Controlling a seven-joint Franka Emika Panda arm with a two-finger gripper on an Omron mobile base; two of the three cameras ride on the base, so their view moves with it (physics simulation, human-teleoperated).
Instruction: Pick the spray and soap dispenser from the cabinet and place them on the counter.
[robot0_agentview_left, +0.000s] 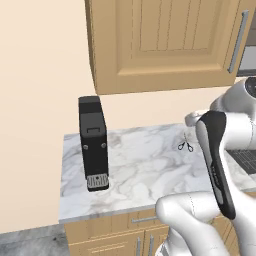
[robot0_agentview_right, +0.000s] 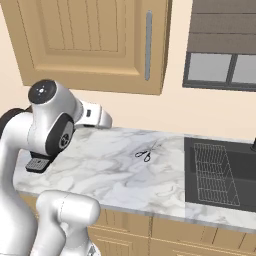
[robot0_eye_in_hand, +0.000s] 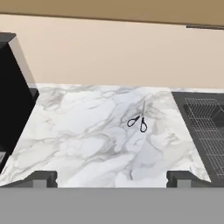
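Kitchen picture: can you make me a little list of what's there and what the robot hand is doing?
cabinet: on the wall, door shut
handle: long grey bar on the door
counter: white marble
scissors: lying flat on the counter
black machine: standing at the counter's left end
sink: dark, with a wire rack inside
gripper: open, holding nothing, above the counter
spray and soap: not seen yet

Light was even and bright, flat as in a rendering, with no glare. The black appliance cast a faint soft shadow on the counter. Edges looked slightly soft and pixelated; no distortion showed.
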